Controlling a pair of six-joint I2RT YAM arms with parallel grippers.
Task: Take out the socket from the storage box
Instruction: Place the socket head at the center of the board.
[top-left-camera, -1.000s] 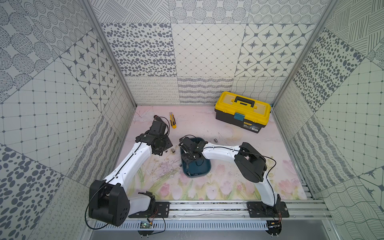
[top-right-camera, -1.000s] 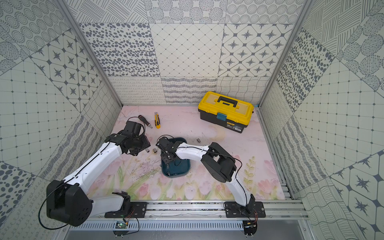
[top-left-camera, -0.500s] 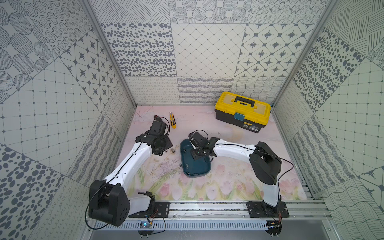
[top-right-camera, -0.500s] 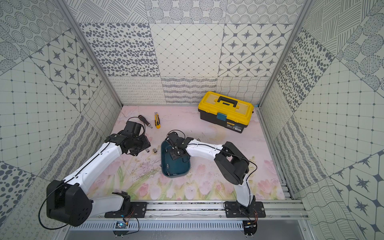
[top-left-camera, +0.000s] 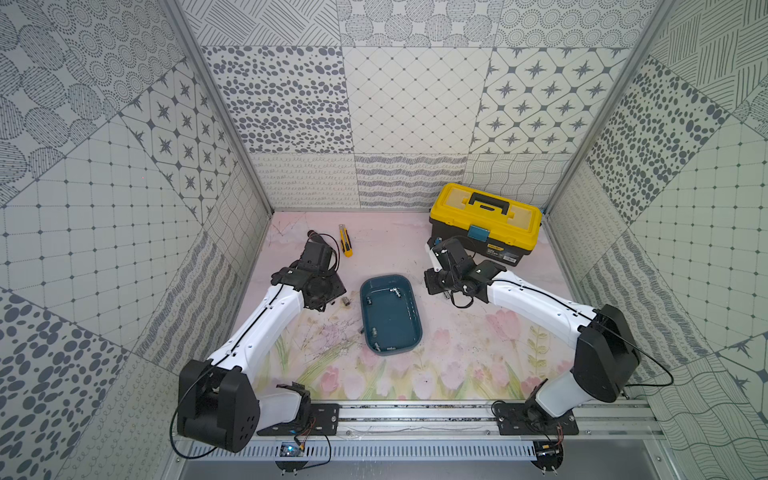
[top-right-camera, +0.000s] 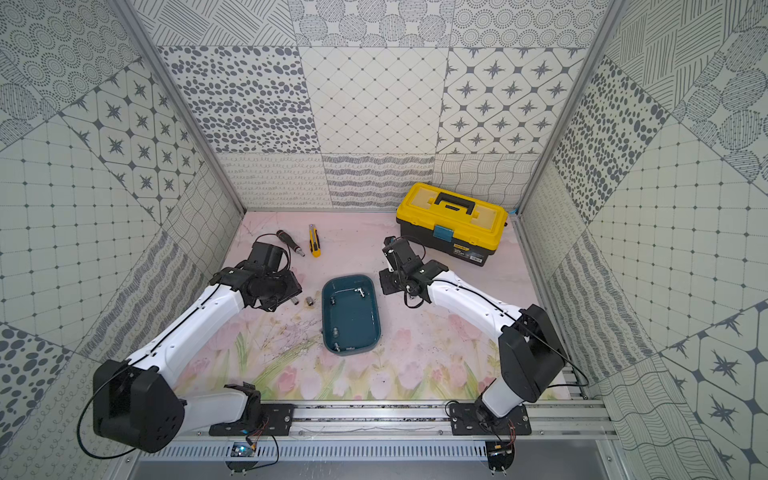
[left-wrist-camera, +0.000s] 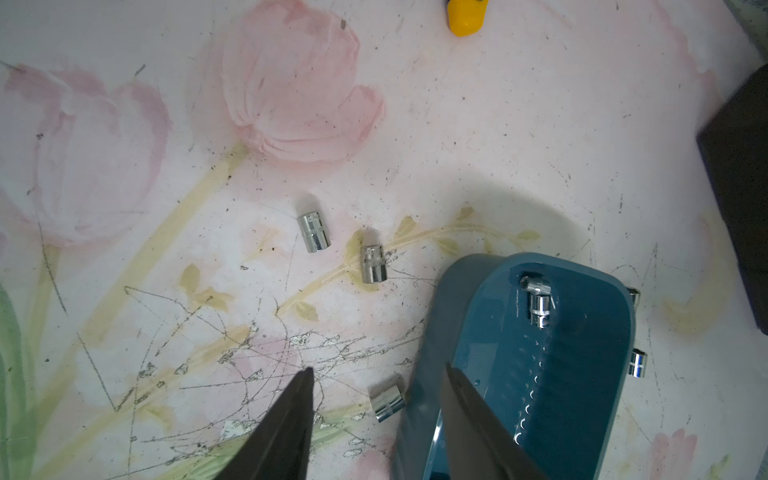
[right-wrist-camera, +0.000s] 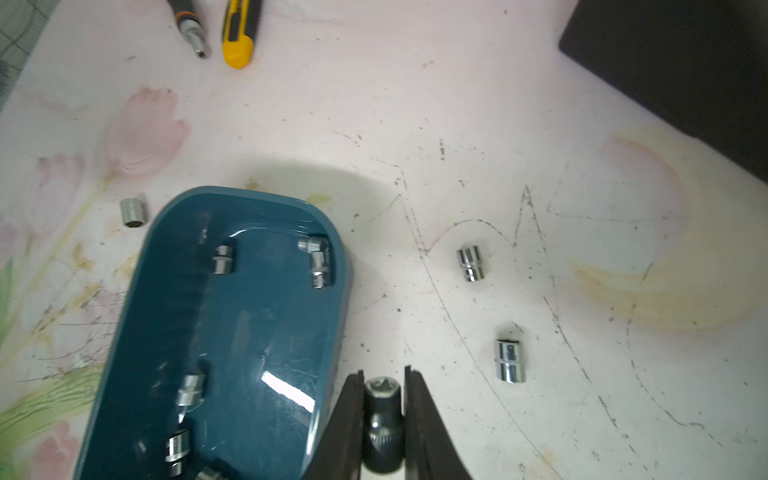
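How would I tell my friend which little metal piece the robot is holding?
Find the teal storage box on the flowery table. Beside it, the right gripper is shut on one socket. It looks dark, pinched between black fingers; the other sockets lie loose and shiny.

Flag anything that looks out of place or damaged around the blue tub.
Chrome sockets lie scattered loose on the mat on both sides of the storage box, one close beside its outer wall, while others lie inside. The mat beside the box is badly scratched, its print flaking. Nothing looks spilled or broken.
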